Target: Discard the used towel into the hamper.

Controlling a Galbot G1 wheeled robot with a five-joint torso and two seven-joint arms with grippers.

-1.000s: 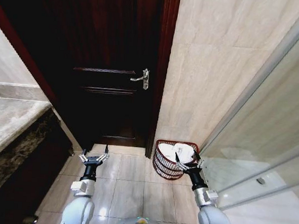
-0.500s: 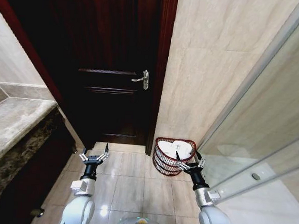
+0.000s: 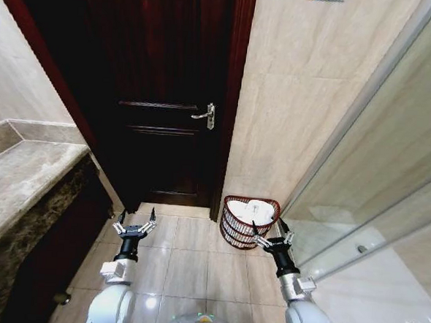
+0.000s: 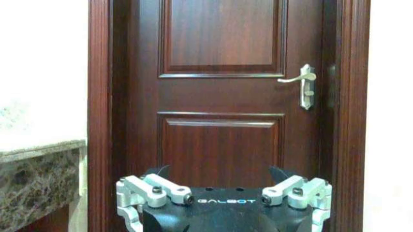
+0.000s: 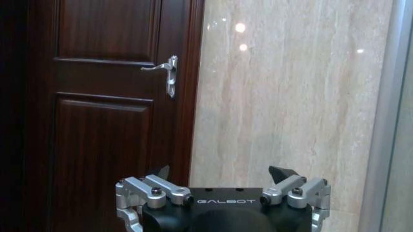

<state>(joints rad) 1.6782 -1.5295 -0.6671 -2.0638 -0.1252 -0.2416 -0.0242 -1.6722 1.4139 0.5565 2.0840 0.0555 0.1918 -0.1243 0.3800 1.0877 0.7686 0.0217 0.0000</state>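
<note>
While both of my arms hang low in the bottom of the head view, the small round reddish-brown wire hamper (image 3: 249, 222) sits right of centre, on the pale tiled floor (image 3: 187, 266) in the corner where the dark wooden door (image 3: 161, 92) meets the beige tiled wall (image 3: 299, 108). A white crumpled towel (image 3: 260, 210) already lies inside it, so I judge the discarding itself done and what remains is only to stay clear.

My right gripper (image 3: 271, 237) is held up and back from the hamper, only overlapping its rim in the head view, lower centre-right of the frame, its fingers spread wide and holding nothing. My left gripper (image 3: 135, 225) is in the lower left, well apart from the hamper, also spread wide and empty. Each wrist view shows its own dark fingertips parted with open air between them.

To finish well, I would keep the right gripper clear of the rim, so the fingertips do not hook the thin wires and tip the light basket over.

Around me the room is tight. A grey stone counter (image 3: 24, 179) over a dark marbled front fills the left edge of the frame, and a glass shower panel (image 3: 374, 200) slants across the right side, close to my right arm. The silver lever door handle (image 3: 206, 115) juts out at mid-height in the centre. The glass is what I would mind most when swinging the right arm.
</note>
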